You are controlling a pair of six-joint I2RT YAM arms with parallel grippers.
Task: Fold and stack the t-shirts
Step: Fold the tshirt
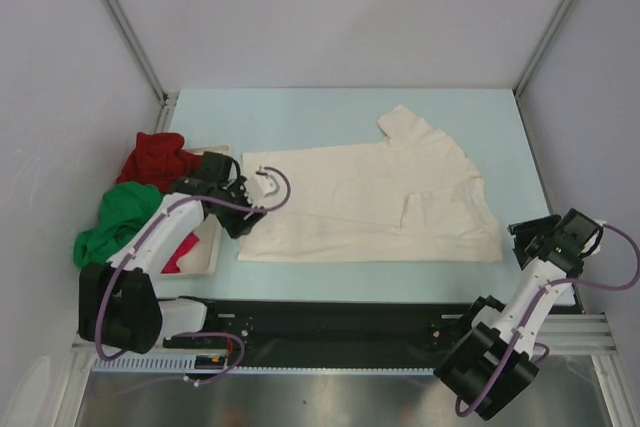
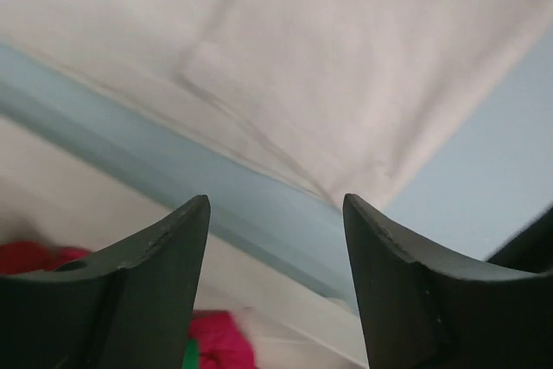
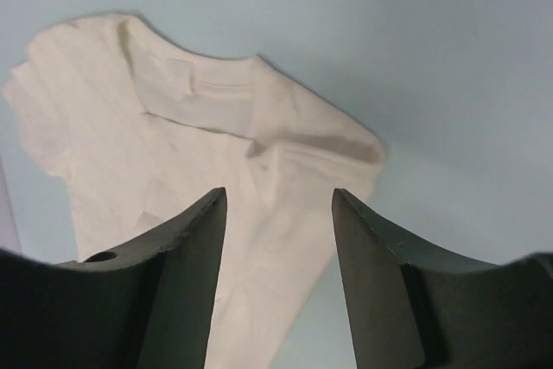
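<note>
A cream-white t-shirt lies spread flat across the middle of the table, partly folded at its right side. My left gripper hangs open and empty at the shirt's left edge; in the left wrist view the shirt lies just past the fingertips. My right gripper is open and empty just off the shirt's right edge; in the right wrist view the shirt's collar end lies beyond it. A dark red shirt and a green shirt lie crumpled at the left. A magenta shirt lies in the tray.
A flat white tray sits under the left arm at the table's left side; its rim shows in the left wrist view. Grey walls stand close on the left, right and back. A black rail runs along the near edge.
</note>
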